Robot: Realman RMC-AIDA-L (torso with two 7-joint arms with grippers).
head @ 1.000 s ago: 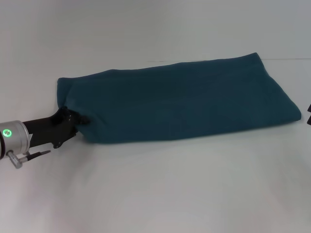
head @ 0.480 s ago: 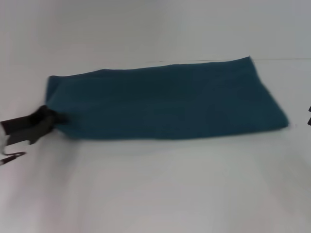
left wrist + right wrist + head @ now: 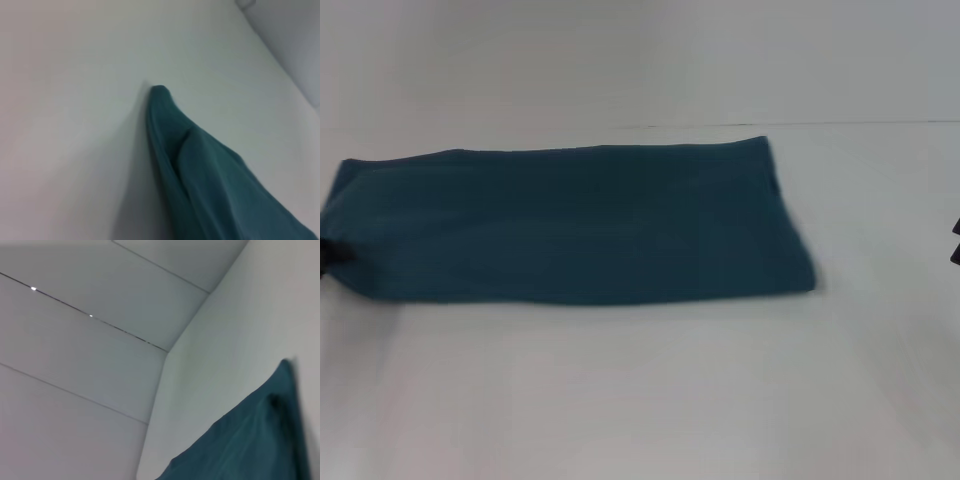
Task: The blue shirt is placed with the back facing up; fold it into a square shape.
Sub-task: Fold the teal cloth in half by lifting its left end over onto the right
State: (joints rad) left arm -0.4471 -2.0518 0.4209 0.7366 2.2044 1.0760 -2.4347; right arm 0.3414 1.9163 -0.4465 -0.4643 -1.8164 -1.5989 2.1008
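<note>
Left hand (image 3: 324, 258) is barely in the head view, just a dark bit at the far left edge, right up against the near-left corner of the blue shirt (image 3: 570, 225). Its fingers are clamped on the cloth, though nearly all of the hand is cut off by the edge. Right hand (image 3: 956, 242) is only a small dark sliver at the far right edge, well apart from the shirt, so no idea whether it's open or closed. The shirt itself is folded into a long, narrow band lying flat on the white worktop (image 3: 650, 390), running left to right across the middle of the head view and sitting more toward the robot's left side. Its left end reaches the picture edge, and the right end is a fairly straight folded edge with bare worktop past it. Plain teal surface on top, no lettering showing. From the left wrist view the shirt (image 3: 210, 185) comes to a narrow point resting on the worktop, with a couple of layers visible along the fold. Right wrist view catches a corner of the shirt (image 3: 245, 440) with white wall panels (image 3: 90, 340) behind the worktop edge.
</note>
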